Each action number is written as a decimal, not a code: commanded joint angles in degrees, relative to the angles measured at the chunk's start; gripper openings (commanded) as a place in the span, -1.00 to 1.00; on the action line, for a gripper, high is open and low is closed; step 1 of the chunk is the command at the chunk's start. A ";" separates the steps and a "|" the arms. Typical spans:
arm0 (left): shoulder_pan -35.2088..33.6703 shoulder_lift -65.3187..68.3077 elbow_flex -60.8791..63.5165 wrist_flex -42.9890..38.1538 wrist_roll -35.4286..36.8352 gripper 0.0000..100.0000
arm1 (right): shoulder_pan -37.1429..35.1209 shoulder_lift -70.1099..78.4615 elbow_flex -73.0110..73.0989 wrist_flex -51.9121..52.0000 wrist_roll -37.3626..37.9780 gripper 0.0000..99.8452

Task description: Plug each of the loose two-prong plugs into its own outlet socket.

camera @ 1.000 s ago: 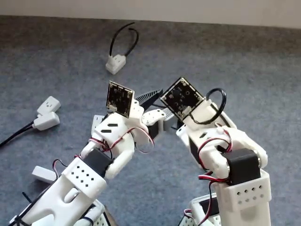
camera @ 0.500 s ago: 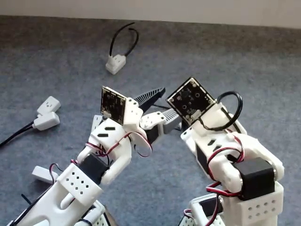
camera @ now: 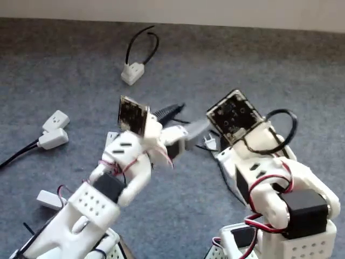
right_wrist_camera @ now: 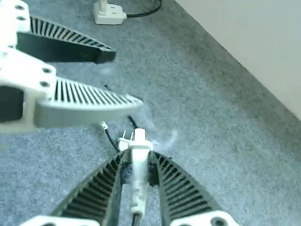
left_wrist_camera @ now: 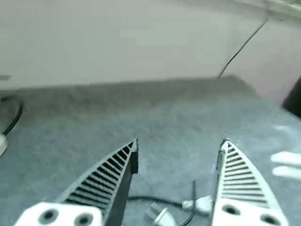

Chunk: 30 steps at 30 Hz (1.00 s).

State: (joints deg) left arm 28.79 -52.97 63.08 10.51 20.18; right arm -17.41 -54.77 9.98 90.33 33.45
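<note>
Pinching the white plug (right_wrist_camera: 137, 143) by its body in the right fingers (right_wrist_camera: 176, 188), mid-bench (camera: 302, 81); with left fingers (left_wrist_camera: 106, 176) spread wide, empty; probably light, hard, slick; best avoiding the floppy cord (right_wrist_camera: 135, 219).

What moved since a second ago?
The right arm drew back from the left arm, rightward in the high view, right gripper shut on a white plug. The left gripper, open, barely shifted. The outlet sockets lay unmoved.
</note>
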 commanded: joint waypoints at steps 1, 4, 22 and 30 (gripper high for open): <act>-14.29 -0.40 -2.51 -0.79 -0.26 -0.48 | 1.27 2.24 -2.33 -0.13 -0.70 -0.99; -24.75 -0.84 -3.03 -0.70 -0.18 -0.48 | 1.10 6.46 -2.42 -0.57 -0.70 -0.99; -59.38 -0.40 12.53 -0.70 -0.18 -0.47 | -25.27 25.63 -2.77 -6.11 3.96 -0.99; -47.60 -0.31 13.76 -0.18 -0.26 -0.47 | -21.23 17.10 -2.77 1.63 3.96 -0.99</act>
State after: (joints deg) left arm -23.60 -52.97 77.23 10.51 20.09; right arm -41.14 -32.79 9.63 89.45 36.88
